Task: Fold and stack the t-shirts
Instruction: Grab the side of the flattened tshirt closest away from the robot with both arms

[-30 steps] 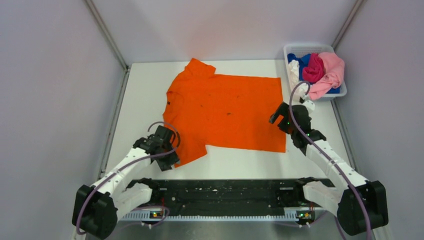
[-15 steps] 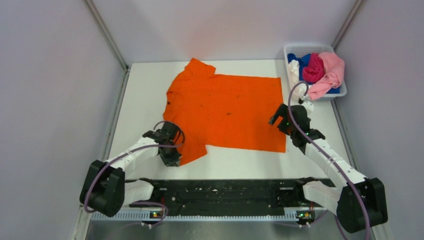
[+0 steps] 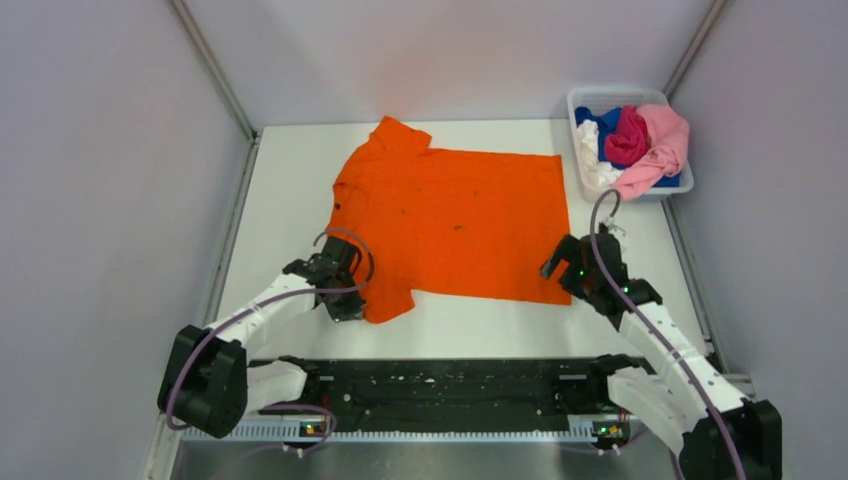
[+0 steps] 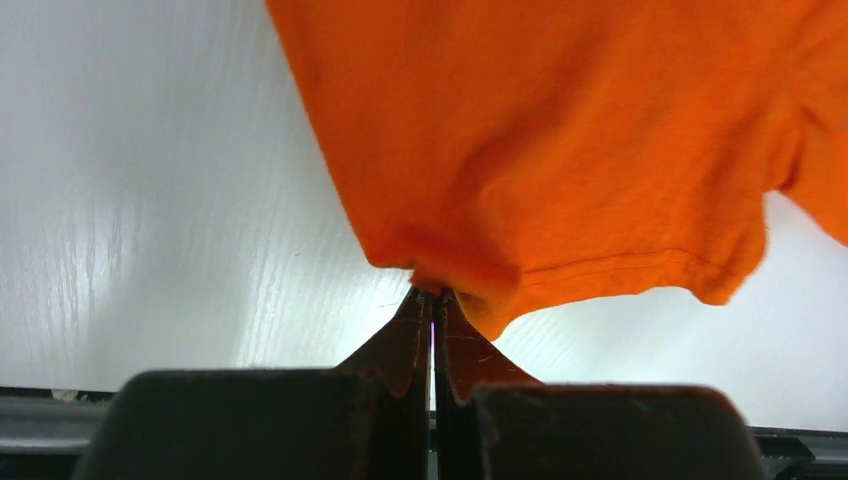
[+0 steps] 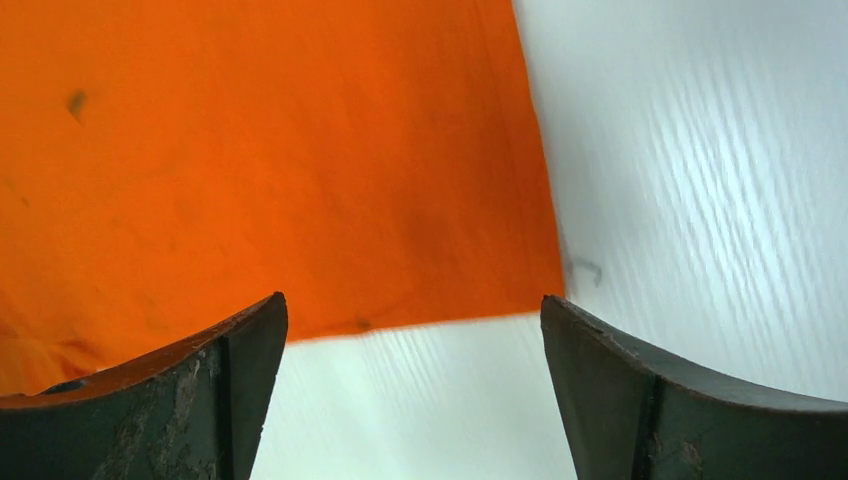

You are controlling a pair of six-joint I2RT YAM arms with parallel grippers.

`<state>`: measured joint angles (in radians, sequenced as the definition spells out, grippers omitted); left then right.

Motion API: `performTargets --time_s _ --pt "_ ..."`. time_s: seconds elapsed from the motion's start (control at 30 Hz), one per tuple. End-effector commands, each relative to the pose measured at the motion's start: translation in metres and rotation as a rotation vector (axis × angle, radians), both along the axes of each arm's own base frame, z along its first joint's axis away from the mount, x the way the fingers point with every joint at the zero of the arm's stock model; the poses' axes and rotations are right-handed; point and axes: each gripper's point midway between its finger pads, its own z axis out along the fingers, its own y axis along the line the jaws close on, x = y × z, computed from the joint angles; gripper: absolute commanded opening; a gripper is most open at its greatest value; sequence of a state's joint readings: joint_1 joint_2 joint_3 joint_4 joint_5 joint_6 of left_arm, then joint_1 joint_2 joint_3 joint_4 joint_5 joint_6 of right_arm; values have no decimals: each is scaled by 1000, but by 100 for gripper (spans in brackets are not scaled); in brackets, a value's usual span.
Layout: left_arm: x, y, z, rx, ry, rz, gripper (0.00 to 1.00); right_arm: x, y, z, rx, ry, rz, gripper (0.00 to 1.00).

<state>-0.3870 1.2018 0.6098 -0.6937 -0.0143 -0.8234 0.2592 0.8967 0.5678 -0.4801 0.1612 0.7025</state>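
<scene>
Top external view shows the task near its beginning. 1 orange t-shirt lies spread flat on the white worktop, with the collar to the left and the hem to the right, and I see no fold in it yet. No stack exists.

The other shirts wait crumpled in the bin at the far right corner: a pink shirt, a magenta shirt, a blue shirt and a white shirt.

The left claw is pressed together and pinches the edge of the near sleeve. The right claw is spread wide, still above the table close to the near hem corner, and it holds nothing.

I judge that the first fold is in preparation: 1 grasp is made and the second is missing. All 5 shirts remain to be folded and stacked.
</scene>
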Motion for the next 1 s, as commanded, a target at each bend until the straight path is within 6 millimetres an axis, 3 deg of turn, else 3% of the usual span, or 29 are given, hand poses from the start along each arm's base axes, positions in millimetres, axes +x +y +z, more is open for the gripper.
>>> performTargets --time_s 0.0,0.17,0.33,0.53,0.87,0.97 --pt "32 -18 33 -90 -195 -77 0 -44 7 -34 114 88 -18 95" --pt "39 -31 47 -154 -255 -112 0 -45 20 -45 207 65 -18 85" --pt "59 -32 63 -157 -342 -86 0 -50 14 -65 177 119 -52 74" --pt "81 -41 87 -198 -438 -72 0 -40 3 -68 110 114 -82 52" --pt "101 -25 105 -110 -515 1 0 -33 -17 -72 14 113 -159 51" --pt "108 -24 115 -104 -548 9 0 -32 -22 -73 -5 109 -187 45"
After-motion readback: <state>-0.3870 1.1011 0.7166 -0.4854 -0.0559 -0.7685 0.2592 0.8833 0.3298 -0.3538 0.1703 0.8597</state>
